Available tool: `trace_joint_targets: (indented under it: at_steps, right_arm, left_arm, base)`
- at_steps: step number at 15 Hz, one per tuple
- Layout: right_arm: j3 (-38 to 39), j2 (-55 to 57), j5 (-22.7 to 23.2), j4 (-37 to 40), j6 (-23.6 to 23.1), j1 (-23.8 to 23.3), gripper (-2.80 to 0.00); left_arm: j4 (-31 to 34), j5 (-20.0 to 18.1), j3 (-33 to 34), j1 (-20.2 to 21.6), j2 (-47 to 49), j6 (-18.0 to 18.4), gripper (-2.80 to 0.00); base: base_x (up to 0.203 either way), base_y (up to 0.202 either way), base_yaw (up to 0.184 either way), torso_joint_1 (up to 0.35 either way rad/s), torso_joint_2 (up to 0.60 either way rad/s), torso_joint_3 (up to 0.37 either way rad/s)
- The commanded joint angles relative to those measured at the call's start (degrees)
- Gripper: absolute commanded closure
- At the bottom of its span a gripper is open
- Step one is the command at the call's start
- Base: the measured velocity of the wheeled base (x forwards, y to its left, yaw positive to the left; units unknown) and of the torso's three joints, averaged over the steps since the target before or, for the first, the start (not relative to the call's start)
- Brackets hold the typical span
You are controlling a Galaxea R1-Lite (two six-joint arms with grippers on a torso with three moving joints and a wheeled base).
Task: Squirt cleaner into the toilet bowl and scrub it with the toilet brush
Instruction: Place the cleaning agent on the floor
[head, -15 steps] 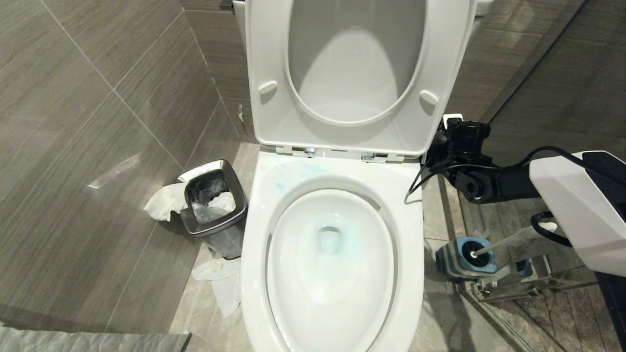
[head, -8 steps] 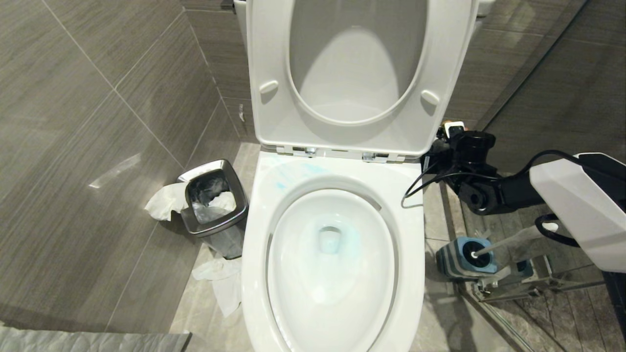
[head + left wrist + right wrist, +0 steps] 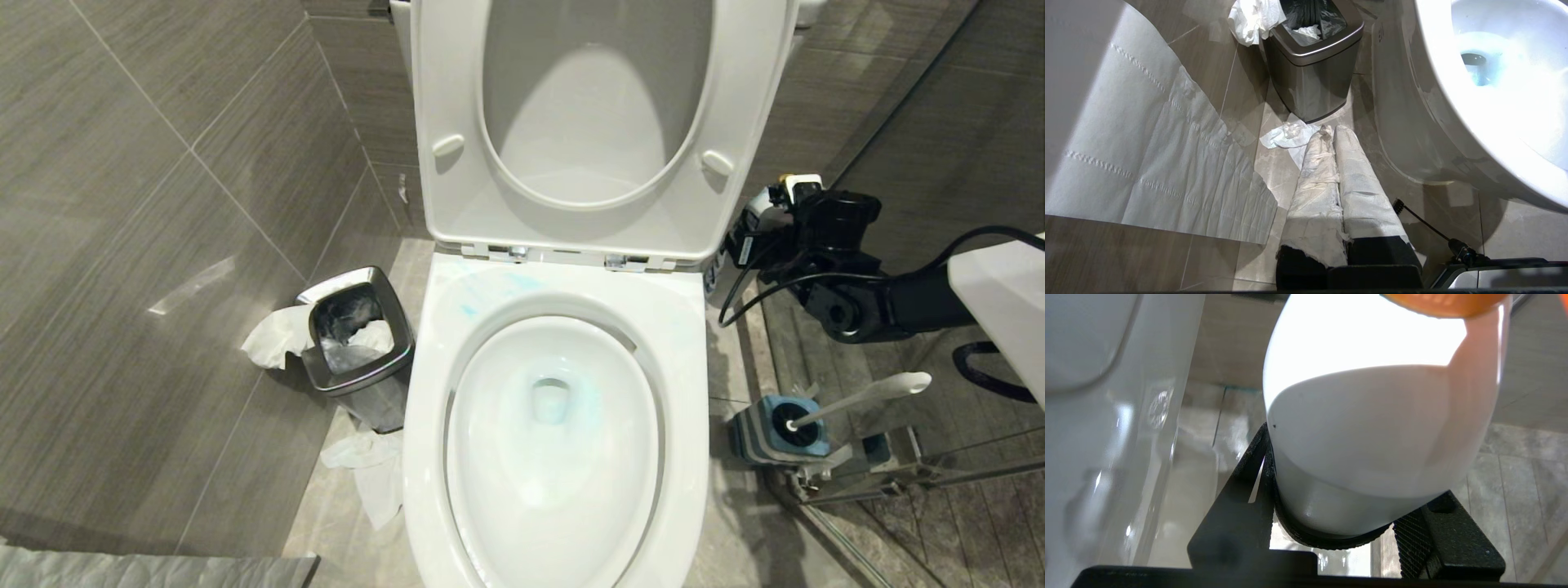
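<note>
The toilet bowl point(image 3: 682, 351) stands open with seat and lid up, blue-tinted water at its bottom. To its right, beside the raised seat, my right gripper point(image 3: 755, 237) is shut on the cleaner point(image 3: 761, 204). The right wrist view shows the white bottle body point(image 3: 1372, 437) clamped between the black fingers point(image 3: 1253, 465), orange collar point(image 3: 1445, 304) above. The toilet brush point(image 3: 865, 394) stands in its blue-and-grey holder point(image 3: 771, 433) on the floor, below that arm. My left gripper point(image 3: 1331, 131) is shut, its fingers wrapped in paper, low beside the bowl's outer wall point(image 3: 1412, 122).
A square steel bin point(image 3: 359, 343) with tissue hanging over it sits left of the toilet, and crumpled tissue point(image 3: 367, 474) lies on the floor in front of it. A metal-framed glass partition point(image 3: 865, 482) runs along the right. A toilet paper sheet point(image 3: 1147, 163) hangs near the left arm.
My right arm has moved right and slightly up with the cleaner, drawing it out from beside the raised seat. The brush handle, earlier partly behind the arm, now shows fully.
</note>
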Motion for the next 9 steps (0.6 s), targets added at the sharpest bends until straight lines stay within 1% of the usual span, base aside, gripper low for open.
trace_joint_targets:
  at_steps: [1,5,7,9]
  right_arm:
    - [2.96,-2.79,1.05,-0.2,0.01,-0.72,0.0]
    - [9.71,-4.25,3.2,-0.95,0.08,-1.83,0.0]
    - [11.01,-4.4,3.65,-3.12,0.01,-2.82,0.0]
    - [12.72,-5.11,4.16,-3.49,0.01,-3.8,0.0]
  left_arm:
    - [-0.01,0.01,0.0,0.0,0.02,0.0,0.0]
    - [-0.01,0.01,0.0,0.0,0.0,0.0,0.0]
    - [-0.01,0.01,0.0,0.0,0.0,0.0,0.0]
    - [-0.01,0.01,0.0,0.0,0.09,0.0,0.0]
  base:
    - [0.0,0.0,0.0,0.0,0.0,0.0]
    - [0.0,0.0,0.0,0.0,0.0,0.0]
    - [0.0,0.0,0.0,0.0,0.0,0.0]
    - [0.0,0.0,0.0,0.0,0.0,0.0]
